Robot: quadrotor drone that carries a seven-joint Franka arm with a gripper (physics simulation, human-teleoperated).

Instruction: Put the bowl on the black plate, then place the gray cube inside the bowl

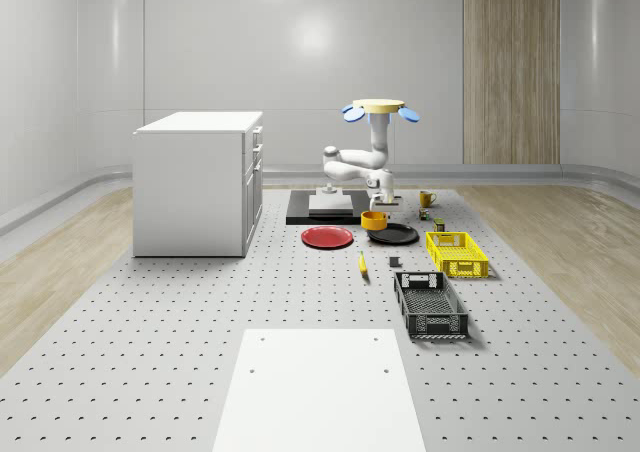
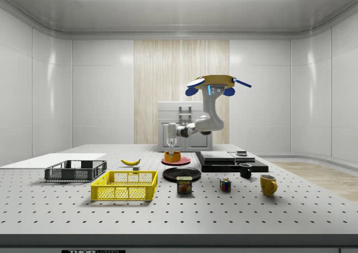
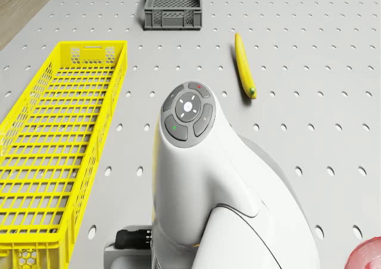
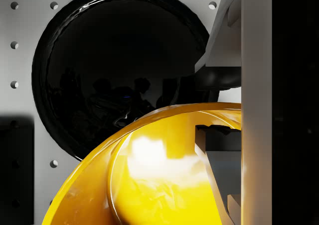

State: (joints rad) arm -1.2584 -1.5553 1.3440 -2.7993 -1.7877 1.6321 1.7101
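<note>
Over perforated table (image 1: 200, 352): gripper (image 1: 381, 204) apparently holding bowl (image 1: 374, 219).

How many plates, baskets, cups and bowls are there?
Plates: 2, red plate and black plate
Baskets: 2, yellow basket and dark basket
Cups: 2, yellow mug and black cup
Bowls: 1, orange bowl
Total: 7

Orange-yellow bowl (image 1: 374, 219), glossy black plate (image 1: 393, 234), red plate (image 1: 327, 237), yellow crate (image 1: 456, 253), dark-gray crate (image 1: 430, 305).
</note>
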